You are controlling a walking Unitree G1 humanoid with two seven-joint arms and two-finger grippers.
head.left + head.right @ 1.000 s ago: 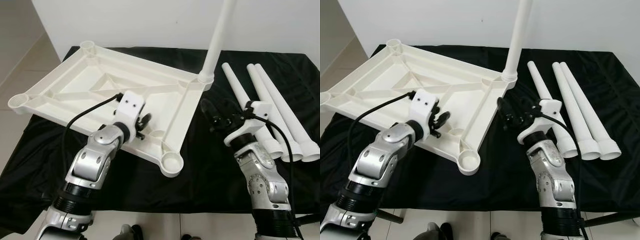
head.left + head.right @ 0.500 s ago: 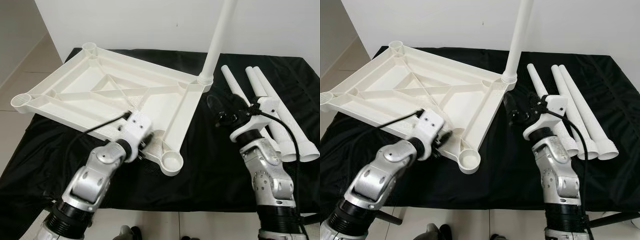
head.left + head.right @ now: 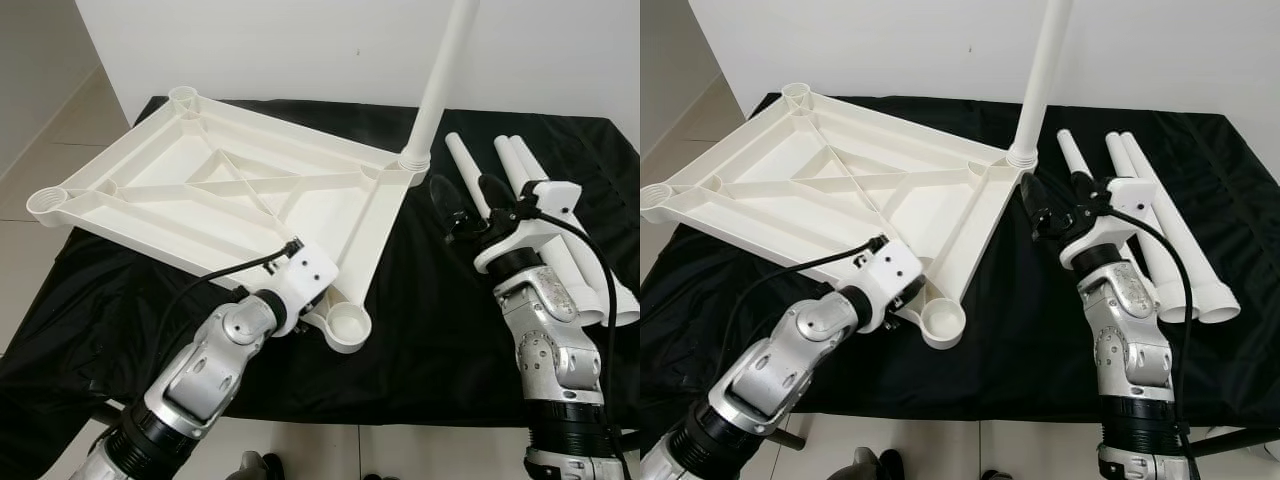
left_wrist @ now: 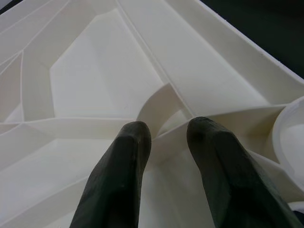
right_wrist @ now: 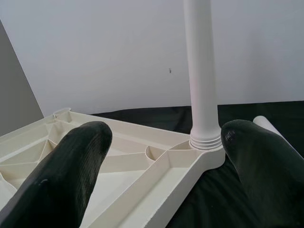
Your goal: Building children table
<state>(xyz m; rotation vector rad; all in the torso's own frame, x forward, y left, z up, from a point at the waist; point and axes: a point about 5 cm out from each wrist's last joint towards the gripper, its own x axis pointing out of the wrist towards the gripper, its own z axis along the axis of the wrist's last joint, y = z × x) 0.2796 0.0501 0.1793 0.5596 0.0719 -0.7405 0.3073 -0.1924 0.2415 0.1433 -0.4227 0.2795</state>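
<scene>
White plastic, the upside-down tabletop (image 3: 200, 190) lies on the black cloth (image 3: 430, 330), with 1 leg (image 3: 440, 80) standing in its far right socket. We see 3 loose legs (image 3: 540, 210) lying to the right. Our left gripper (image 4: 166, 142) sits at the near right socket, fingers slightly apart just short of a rib. Our right gripper (image 5: 166, 142) hovers wide open, empty, near the upright leg.
</scene>
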